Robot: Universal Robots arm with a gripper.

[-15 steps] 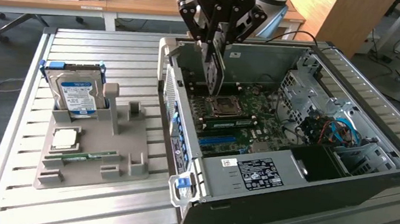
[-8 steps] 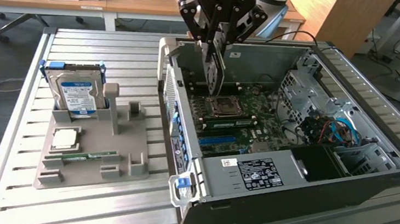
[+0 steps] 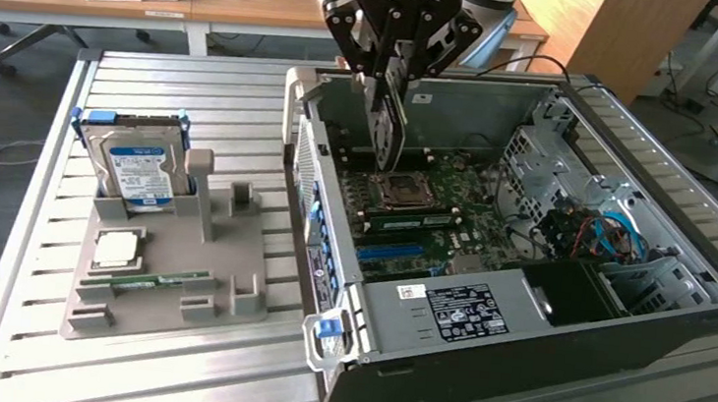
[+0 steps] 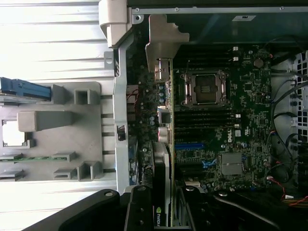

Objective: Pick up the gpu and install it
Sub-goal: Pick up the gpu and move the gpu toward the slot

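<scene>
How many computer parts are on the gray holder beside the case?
3: hard drive upright at the holder's far end, processor flat in the middle, memory stick beside it. None seems hidden.

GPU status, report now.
Gripper shut on gpu. Held on edge over the motherboard, inside the open case. Not seated yet. Nothing seen blocking it.

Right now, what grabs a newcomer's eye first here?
The gripper, shut on the gpu, holds the card on edge over the motherboard inside the open computer case, mid-frame in the exterior view. On the exterior view's left, a grey holder carries an upright hard drive with a blue-white label.
</scene>
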